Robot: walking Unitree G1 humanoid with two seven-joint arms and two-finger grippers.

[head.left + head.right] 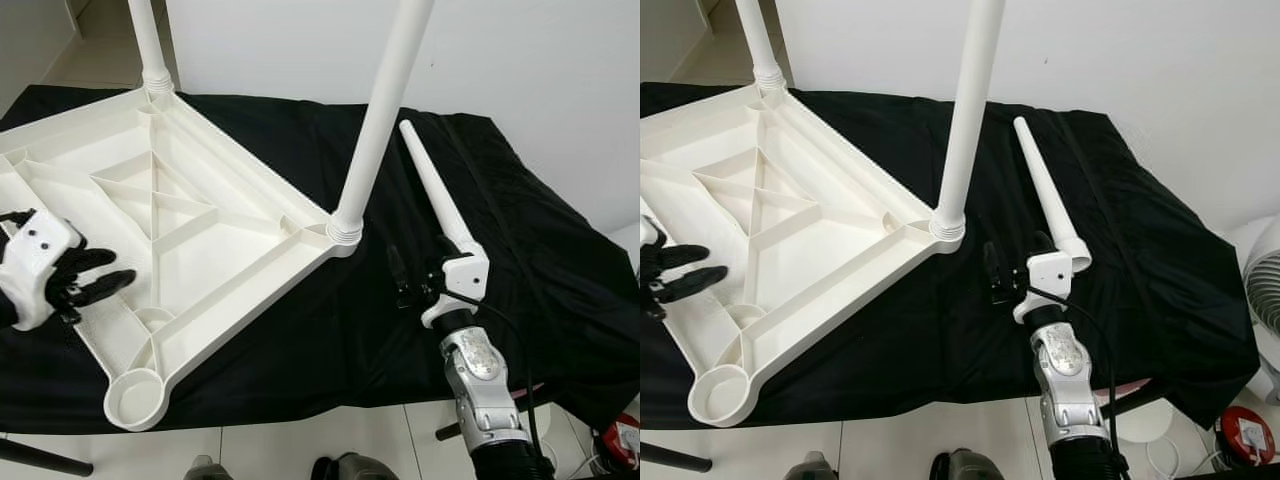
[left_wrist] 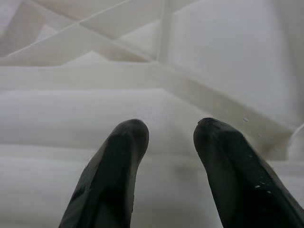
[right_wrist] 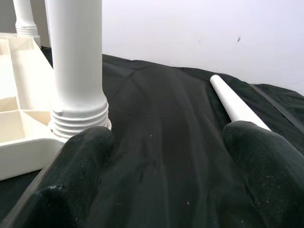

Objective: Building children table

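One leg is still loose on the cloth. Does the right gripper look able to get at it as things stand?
Probably yes: the right gripper is open just beside the loose table leg, with only black cloth between them.

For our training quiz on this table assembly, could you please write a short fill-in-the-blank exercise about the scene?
1. The white tabletop lies upside down on a ____ cloth.
2. ____ legs already stand screwed into its corner sockets.
3. The loose leg lies on the cloth beside the ____ gripper.
4. The left gripper hovers over the tabletop's ribbed underside with its fingers ____.

Missing words: black; two; right; open
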